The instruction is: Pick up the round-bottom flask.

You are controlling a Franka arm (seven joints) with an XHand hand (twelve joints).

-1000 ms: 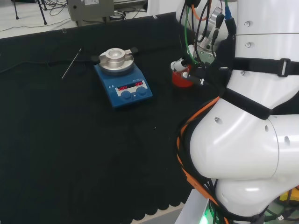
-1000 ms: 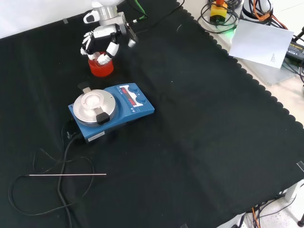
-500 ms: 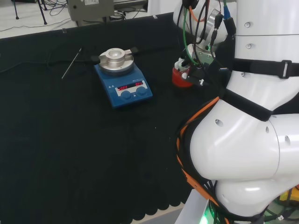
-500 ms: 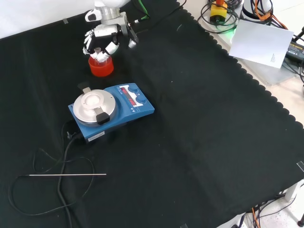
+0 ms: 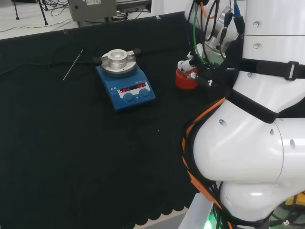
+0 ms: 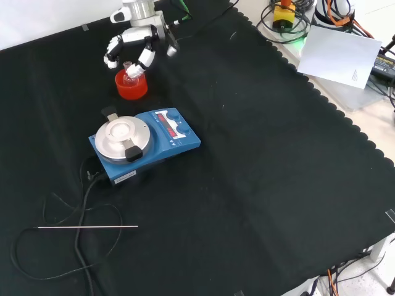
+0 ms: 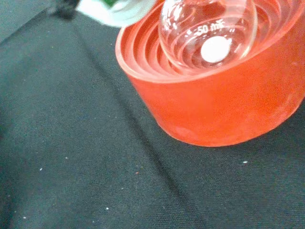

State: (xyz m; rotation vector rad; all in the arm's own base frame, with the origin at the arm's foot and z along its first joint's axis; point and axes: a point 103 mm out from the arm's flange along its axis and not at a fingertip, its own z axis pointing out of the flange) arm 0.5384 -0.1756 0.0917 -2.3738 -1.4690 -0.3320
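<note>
Near the cloth's far edge in the front view, the hand [image 6: 133, 43] hovers with fingers spread over the round-bottom flask [image 6: 130, 76], which sits in its red ribbed stand [image 6: 131, 88]. Just below stands a blue stirrer plate [image 6: 145, 145]; bare black cloth [image 6: 278, 185] stretches to the right

Black cloth [image 6: 259, 160] with scalloped edge over bench; pale floor, cables [image 5: 52, 5] beyond.
</note>
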